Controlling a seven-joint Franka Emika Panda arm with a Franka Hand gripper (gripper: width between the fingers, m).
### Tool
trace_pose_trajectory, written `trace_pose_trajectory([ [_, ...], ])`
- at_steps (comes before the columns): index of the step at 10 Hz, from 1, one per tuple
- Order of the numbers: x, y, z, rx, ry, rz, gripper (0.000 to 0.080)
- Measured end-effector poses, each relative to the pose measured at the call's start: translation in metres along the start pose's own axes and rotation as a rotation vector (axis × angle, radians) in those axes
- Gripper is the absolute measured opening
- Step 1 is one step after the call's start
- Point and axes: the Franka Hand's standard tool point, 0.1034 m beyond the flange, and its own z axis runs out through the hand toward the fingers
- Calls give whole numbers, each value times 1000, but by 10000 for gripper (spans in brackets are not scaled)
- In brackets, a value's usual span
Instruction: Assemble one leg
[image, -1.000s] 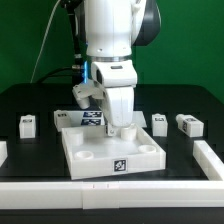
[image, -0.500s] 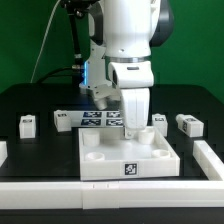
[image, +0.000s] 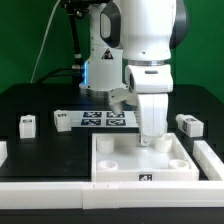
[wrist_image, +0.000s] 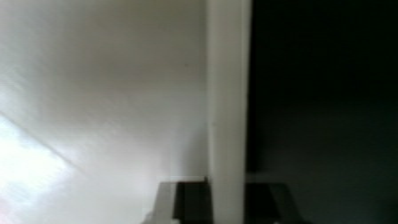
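My gripper (image: 152, 136) is shut on the far wall of the large white square panel (image: 145, 160), which lies near the table's front at the exterior view's right. In the wrist view the panel's wall (wrist_image: 228, 100) runs between my dark fingers (wrist_image: 189, 205), with the gripper (wrist_image: 228, 206) closed around it. One leg (image: 27, 124), a small white block with a marker tag, lies at the exterior view's left. Another (image: 62, 120) lies beside the marker board. A third (image: 188, 124) lies at the right, behind the panel. Any other leg is hidden behind my arm.
The marker board (image: 105, 120) lies fixed behind the panel. A white rail (image: 60, 188) runs along the table's front, with a raised white edge (image: 211, 156) at the right and a short one (image: 3, 150) at the left.
My gripper has moved toward the exterior view's right, dragging the white panel with it. The leg that showed just right of the gripper is now hidden behind it.
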Motion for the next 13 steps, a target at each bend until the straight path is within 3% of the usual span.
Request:
trace_pose_trajectory([
  [3, 24, 14, 0, -11, 2, 79, 59],
  [8, 25, 14, 0, -27, 10, 68, 59],
  [10, 25, 14, 1, -27, 10, 68, 351],
  [11, 25, 14, 1, -27, 10, 68, 351],
  [12, 25, 14, 1, -27, 10, 68, 533],
  [13, 25, 14, 1, -27, 10, 68, 616],
])
